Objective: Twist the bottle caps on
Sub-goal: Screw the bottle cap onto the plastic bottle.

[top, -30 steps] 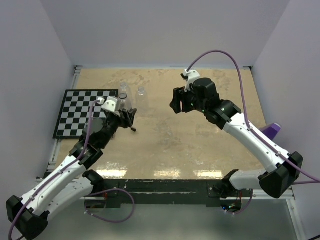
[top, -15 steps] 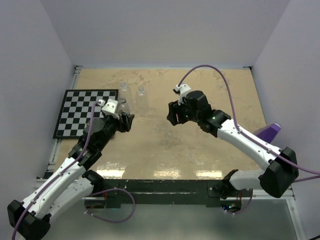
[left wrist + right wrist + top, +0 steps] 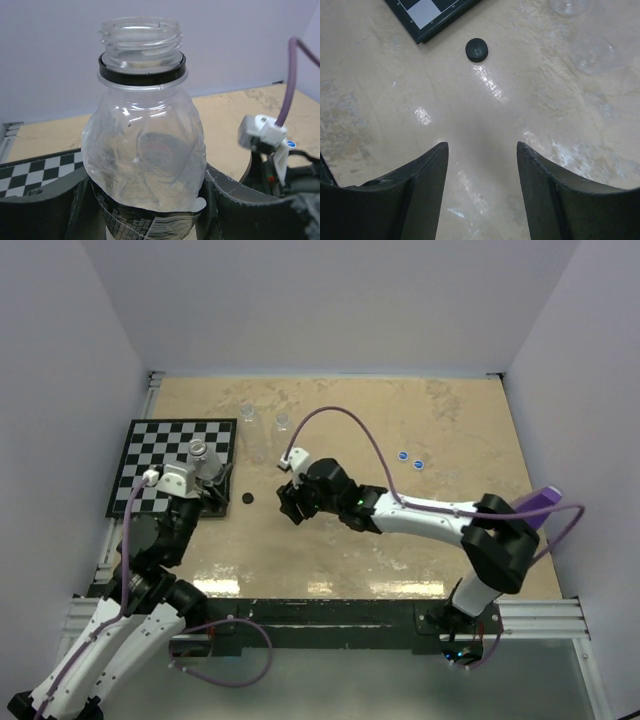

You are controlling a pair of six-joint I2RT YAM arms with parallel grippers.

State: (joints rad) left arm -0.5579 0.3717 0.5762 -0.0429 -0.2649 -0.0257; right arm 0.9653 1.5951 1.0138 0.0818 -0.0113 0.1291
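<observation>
**R pincer (image 3: 482, 150) open, lined up short of black cap (image 3: 477, 50)**

R jaws apart, low over table (image 3: 450, 520). Cap lies just ahead, beside checker mat (image 3: 150, 455) edge, so prob. pre-grasp. L pincer (image 3: 208, 482) is clamped on a bottle (image 3: 145, 145), upright, neck bare, likely acting as fixture for capping. Blue caps (image 3: 402, 455) sit well apart to the right. Other 2 bottles (image 3: 247, 418) stand at back.
</observation>
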